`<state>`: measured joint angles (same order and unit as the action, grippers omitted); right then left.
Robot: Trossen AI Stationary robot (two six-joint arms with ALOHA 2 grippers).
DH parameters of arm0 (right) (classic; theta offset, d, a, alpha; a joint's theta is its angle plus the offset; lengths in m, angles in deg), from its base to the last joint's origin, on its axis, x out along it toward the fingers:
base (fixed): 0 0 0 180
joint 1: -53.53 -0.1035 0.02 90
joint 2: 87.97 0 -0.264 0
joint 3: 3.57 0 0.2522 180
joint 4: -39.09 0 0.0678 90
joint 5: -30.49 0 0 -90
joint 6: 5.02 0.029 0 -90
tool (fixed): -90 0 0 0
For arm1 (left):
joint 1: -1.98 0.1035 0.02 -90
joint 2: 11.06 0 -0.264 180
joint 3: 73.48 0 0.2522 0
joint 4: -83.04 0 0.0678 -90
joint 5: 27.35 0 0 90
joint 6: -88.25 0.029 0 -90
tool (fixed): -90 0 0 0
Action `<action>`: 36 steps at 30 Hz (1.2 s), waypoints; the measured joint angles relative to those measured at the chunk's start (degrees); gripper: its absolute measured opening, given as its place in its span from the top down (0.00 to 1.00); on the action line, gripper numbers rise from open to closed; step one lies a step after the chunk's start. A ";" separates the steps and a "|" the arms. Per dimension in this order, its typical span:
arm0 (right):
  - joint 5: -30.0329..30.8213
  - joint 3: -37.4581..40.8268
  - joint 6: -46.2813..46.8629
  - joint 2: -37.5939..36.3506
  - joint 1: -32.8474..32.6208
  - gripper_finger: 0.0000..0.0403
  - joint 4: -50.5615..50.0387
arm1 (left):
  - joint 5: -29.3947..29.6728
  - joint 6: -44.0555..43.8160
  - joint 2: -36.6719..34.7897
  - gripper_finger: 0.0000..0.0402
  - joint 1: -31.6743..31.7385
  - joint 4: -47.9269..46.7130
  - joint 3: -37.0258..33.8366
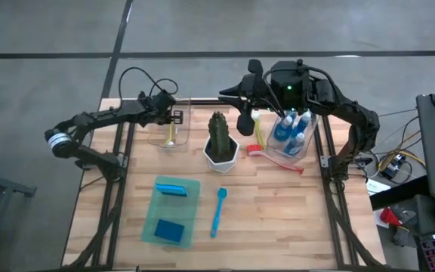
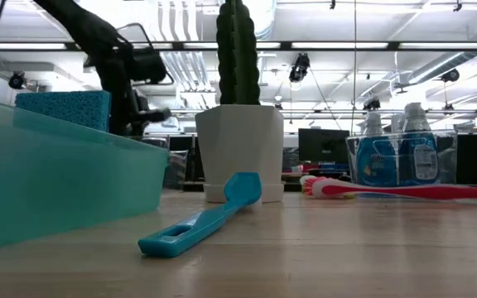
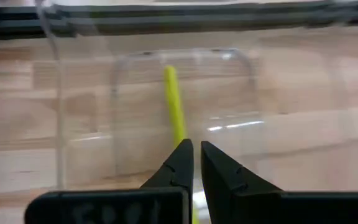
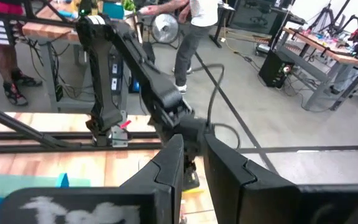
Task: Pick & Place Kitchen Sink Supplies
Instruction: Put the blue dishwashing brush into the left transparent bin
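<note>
A yellow brush (image 1: 171, 137) lies in a clear bin (image 1: 165, 143) at the table's far left, and my left gripper (image 1: 175, 116) is over it, shut and empty. My right gripper (image 1: 229, 94) hangs raised above the far middle, pointing left, empty, with a narrow gap between its fingers. Blue bottles (image 1: 293, 134) stand in a clear bin (image 1: 308, 147) at the far right. A pink brush (image 1: 276, 155) lies on the table in front of that bin. A blue brush (image 1: 217, 211) lies flat near the middle. Two blue sponges (image 1: 172, 187) (image 1: 171, 229) sit in the green tray (image 1: 193, 219). My left gripper holds nothing between its two fingers, coming from above and slanting down toward the clear bin. The fingers (image 3: 178, 163) hide part of the brush. The brush rests inside the bin.
A cactus in a white pot (image 1: 221, 143) stands between the two clear bins, close under my right arm. In the low view the pot (image 2: 240, 149) rises behind the blue brush (image 2: 197, 219). Bare wood lies along the near right of the table.
</note>
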<state>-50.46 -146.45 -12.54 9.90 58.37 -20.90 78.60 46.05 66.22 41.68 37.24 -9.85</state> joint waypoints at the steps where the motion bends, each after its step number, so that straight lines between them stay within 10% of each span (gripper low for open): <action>1: -0.01 0.00 -0.01 0.00 0.00 0.86 -0.29 | -1.18 0.03 -0.90 0.94 0.00 -0.06 0.16; 8: -0.07 0.02 -0.82 -0.32 -0.04 0.86 -0.30 | -11.03 -3.40 -10.75 0.92 -1.27 0.53 2.05; 17: -0.05 0.02 3.02 -2.33 0.07 0.87 -2.01 | -8.42 -1.77 -25.48 0.93 -3.23 6.48 4.13; 36: -3.27 1.37 50.97 1.57 -13.11 0.88 -24.95 | -22.14 4.32 -39.72 0.94 -6.54 23.01 4.13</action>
<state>-53.73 -145.08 38.42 11.46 45.26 -45.85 56.46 50.37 26.51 35.15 60.26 -5.72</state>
